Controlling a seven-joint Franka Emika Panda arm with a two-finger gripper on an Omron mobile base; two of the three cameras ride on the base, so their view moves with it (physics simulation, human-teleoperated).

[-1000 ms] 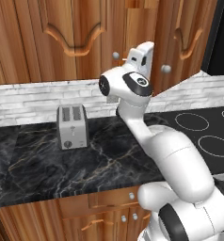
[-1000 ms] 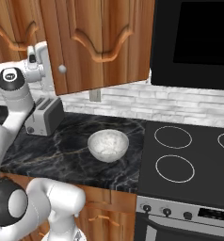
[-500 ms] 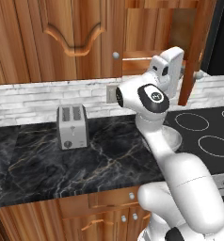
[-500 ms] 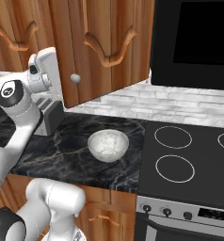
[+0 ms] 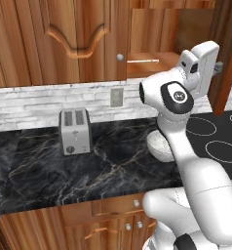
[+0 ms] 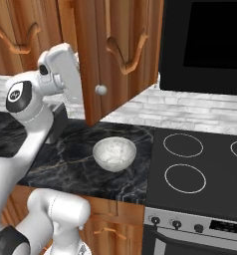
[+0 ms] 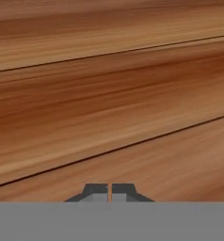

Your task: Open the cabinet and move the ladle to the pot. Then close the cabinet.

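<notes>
Reddish-brown cabinet (image 5: pixel 84 44): right door (image 6: pixel 118 55) is standing swung open, left one shut. Ladle (image 5: pixel 142 61) is lying on the shelf inside. End effector (image 7: pixel 109 192) is facing wood grain up close, fingers pressed together, pinching nothing. Bowl (image 6: pixel 114 153) and toaster (image 5: pixel 74 131) are sitting on the black marble tabletop (image 5: pixel 113 166).

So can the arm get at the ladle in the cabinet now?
Probably yes. The cabinet's right door stands swung open, and the ladle lies exposed on the shelf. The tool is shut and faces the wood, so it must turn and open first.
</notes>
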